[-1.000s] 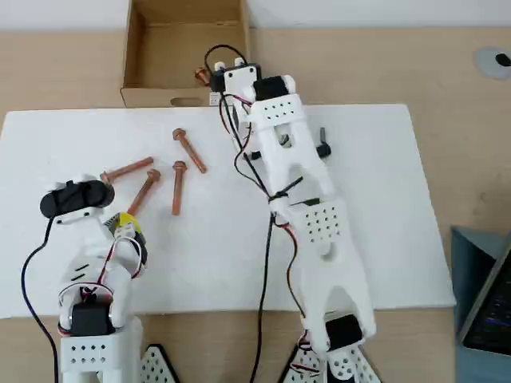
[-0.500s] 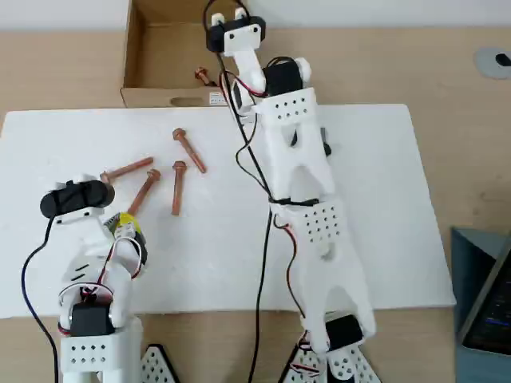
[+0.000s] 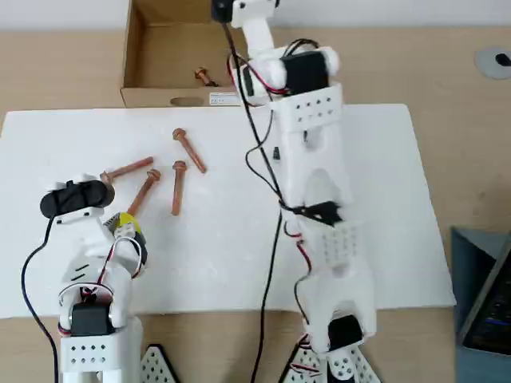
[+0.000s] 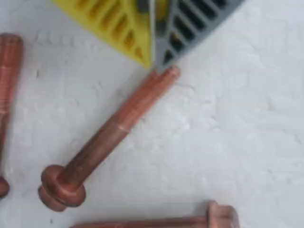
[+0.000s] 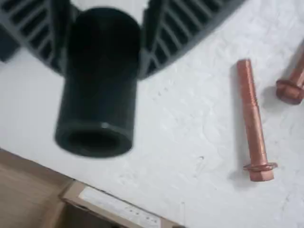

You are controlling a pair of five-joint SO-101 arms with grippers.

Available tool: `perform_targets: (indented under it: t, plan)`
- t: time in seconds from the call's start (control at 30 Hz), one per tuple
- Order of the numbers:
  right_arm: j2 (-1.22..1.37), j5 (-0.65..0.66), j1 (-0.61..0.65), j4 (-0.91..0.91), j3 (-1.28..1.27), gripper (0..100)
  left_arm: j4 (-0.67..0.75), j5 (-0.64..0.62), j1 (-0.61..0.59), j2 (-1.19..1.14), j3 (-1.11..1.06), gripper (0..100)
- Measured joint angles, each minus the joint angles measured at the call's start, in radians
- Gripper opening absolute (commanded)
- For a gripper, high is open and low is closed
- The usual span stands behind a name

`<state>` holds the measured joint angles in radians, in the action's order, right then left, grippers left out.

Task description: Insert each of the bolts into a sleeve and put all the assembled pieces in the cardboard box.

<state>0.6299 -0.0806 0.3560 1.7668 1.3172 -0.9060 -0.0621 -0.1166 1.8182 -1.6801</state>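
Cardboard box (image 3: 160, 98) far end off-frame.

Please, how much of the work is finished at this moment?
Done: one copper piece lies in the box. In hand: the right gripper holds a black sleeve near the box. Remaining: four bolts lie loose on the mat, none in a sleeve; the left gripper sits at one bolt's tip.

The brown surface (image 3: 56, 72) holds a cardboard box (image 3: 132, 56) and a big white mat (image 3: 391, 231) right next to the box. Four bolts (image 3: 177, 187) lie on the mat, near the box.
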Motion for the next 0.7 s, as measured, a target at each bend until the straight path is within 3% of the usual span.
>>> perform_targets:
  t: [0.53,0.7]
  plan:
    - [-0.875,0.000,-0.233,0.002,-0.873,0.9,0.000,0.048,0.000,0.000,0.002,1]
    - [-1.135,0.000,-0.316,-0.003,-1.254,0.9,-0.094,0.092,0.000,0.002,0.064,1]
